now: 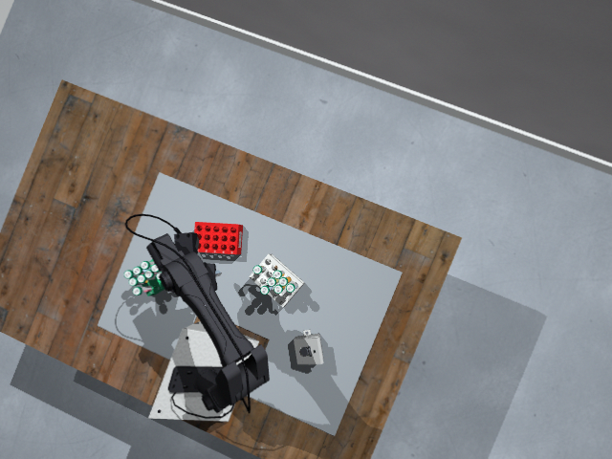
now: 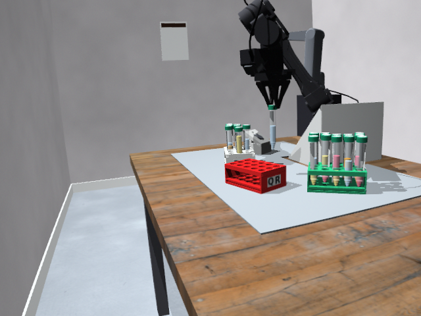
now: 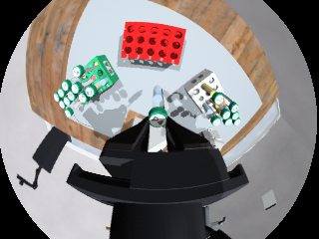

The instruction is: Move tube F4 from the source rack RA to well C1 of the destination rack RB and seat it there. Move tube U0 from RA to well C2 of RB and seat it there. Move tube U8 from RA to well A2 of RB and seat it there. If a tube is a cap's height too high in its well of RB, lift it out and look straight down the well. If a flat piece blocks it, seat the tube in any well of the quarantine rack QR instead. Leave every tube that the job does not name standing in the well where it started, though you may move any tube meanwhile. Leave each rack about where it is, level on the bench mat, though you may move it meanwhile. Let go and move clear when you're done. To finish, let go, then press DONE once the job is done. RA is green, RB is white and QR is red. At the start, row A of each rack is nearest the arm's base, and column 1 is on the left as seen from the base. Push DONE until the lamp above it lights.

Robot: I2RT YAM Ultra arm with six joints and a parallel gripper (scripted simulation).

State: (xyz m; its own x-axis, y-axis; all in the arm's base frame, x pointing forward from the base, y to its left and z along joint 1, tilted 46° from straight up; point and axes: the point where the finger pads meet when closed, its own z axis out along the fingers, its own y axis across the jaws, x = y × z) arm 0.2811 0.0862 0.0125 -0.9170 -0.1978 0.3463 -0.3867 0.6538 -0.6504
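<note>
Now you're pinching 1 clear tube by its green cap in the gripper, fingers closing firmly on it. It's hanging nearly upright in the air, outside the racks; you can't tell its name. You're probably carrying it between the green rack and the white rack, so keep its tapered tip above standing caps, square it over 1 well, then lower gently. Pale blue liquid is showing through smooth walls; the red rack is presenting glossy, boxy sides and round holes above the matte mat.
</note>
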